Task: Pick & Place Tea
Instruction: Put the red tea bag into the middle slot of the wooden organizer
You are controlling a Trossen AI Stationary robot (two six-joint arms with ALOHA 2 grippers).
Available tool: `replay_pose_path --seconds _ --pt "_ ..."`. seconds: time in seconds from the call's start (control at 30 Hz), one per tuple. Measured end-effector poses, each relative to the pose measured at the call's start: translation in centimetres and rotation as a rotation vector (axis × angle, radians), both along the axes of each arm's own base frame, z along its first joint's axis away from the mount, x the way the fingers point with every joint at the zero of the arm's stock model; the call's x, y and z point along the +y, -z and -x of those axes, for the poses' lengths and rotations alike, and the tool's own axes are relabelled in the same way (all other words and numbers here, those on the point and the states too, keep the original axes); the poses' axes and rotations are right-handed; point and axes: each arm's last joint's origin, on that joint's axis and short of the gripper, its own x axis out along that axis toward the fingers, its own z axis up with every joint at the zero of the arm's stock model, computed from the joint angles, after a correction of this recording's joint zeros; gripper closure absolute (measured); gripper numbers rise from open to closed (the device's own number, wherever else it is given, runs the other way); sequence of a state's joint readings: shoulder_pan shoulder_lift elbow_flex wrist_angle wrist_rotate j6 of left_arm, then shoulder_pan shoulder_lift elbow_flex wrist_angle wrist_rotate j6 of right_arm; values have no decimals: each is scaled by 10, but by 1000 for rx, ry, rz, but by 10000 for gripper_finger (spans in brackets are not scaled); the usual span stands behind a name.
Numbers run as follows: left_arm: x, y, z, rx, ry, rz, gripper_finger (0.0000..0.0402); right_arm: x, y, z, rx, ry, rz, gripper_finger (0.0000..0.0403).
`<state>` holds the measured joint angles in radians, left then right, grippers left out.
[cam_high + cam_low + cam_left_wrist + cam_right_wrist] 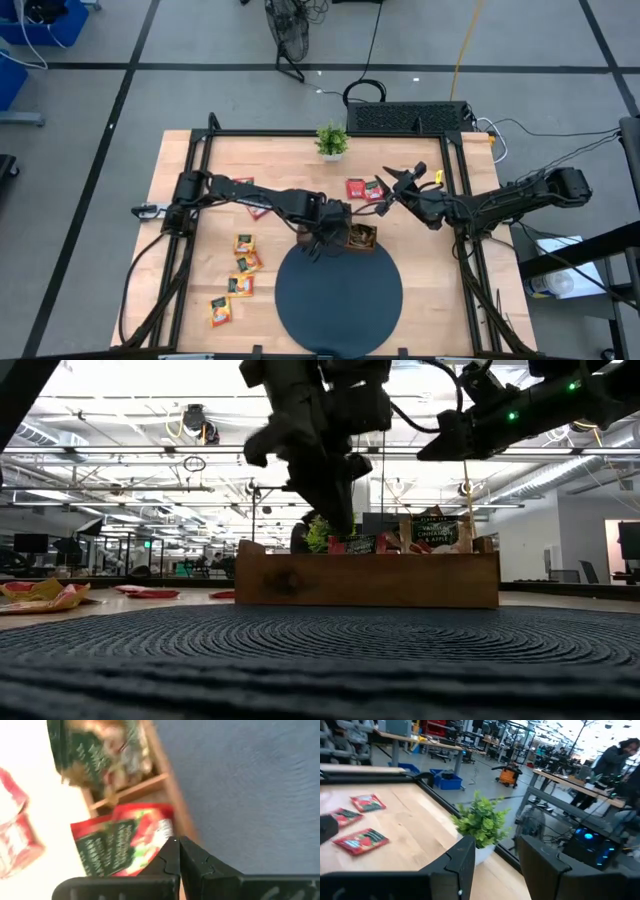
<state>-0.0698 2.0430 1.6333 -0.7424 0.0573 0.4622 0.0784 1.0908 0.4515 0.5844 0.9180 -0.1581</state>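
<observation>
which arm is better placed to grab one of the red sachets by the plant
Right. The right gripper hovers open beside the red sachets; the left gripper, jaws shut, is over the wooden tray.

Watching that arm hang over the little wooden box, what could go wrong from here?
The left gripper is shut right above the tray with a red sachet beside its tips, so lifting off might drag that sachet out. The right gripper hangs open close by, near the potted plant; the two arms could bump, or the plant could be knocked over.
</observation>
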Motion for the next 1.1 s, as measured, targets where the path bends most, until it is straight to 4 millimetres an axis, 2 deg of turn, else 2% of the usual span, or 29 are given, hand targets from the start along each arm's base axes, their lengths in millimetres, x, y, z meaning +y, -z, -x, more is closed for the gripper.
replay_pose_path --seconds 0.2,0.5,0.7,1.1 --pt "14 17 -5 33 -22 15 399 0 2 0 19 2 3 269" --pt "13 46 -9 116 -14 23 399 0 4 1 39 -1 3 269" --pt "6 46 -9 144 24 67 399 0 4 1 35 -3 -2 269" --pt "2 16 -11 185 97 219 396 0 4 1 32 -3 -3 269"
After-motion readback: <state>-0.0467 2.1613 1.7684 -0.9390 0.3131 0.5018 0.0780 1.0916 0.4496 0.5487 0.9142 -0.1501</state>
